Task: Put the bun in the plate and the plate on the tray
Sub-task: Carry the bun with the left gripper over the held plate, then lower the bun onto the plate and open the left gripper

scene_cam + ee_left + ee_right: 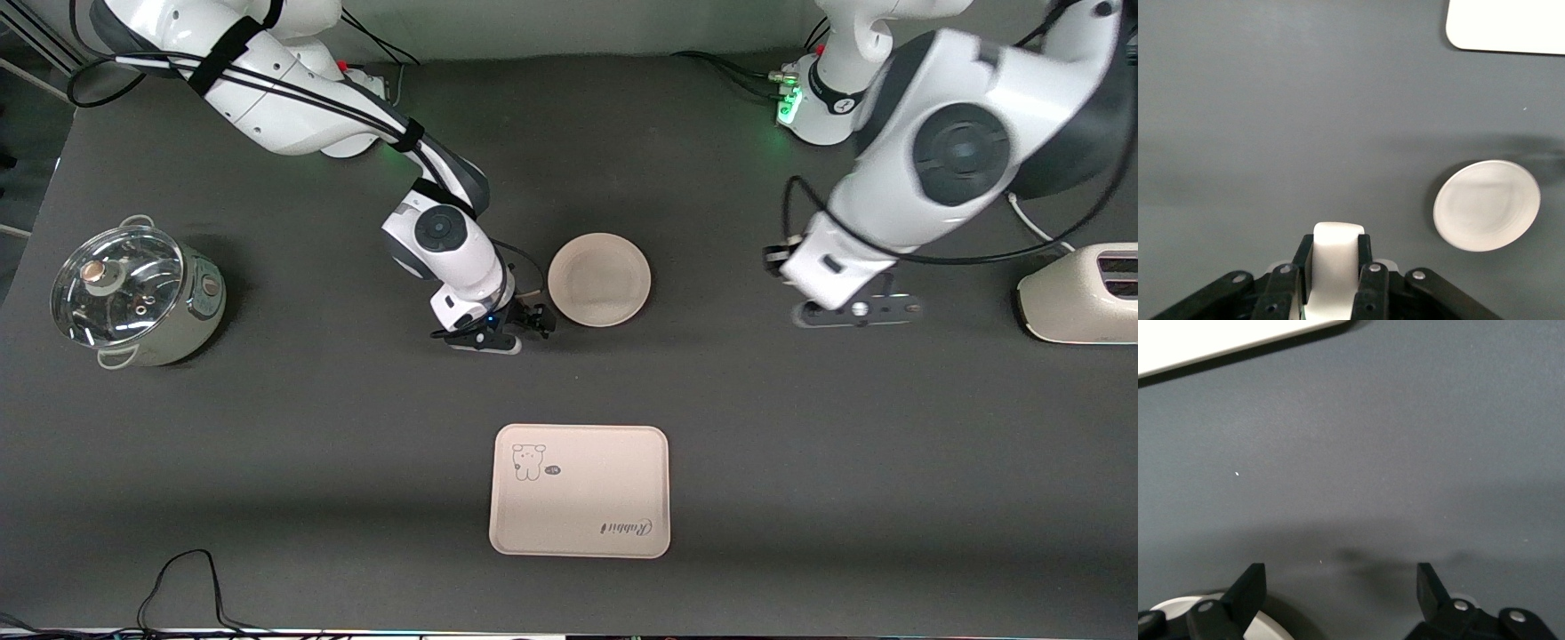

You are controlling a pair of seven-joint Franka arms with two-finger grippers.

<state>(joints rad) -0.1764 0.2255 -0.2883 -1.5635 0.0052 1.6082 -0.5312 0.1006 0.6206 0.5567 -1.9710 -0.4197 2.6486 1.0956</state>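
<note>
While hovering over the desk [267, 489] at three o'clock of the plate [599, 279], clamps the bun [1335, 267] in the left hand [858, 309], likely for dropping in. Parks right hand [533, 322] spread wide at plate's eight o'clock, probably to steady it. Tray [579, 491] at six o'clock.

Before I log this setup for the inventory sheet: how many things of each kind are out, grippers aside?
Bun: 1, held in the left gripper
Plate: 1
Tray: 1
Lidded pot: 1
Toaster: 1
Total: 5
</note>
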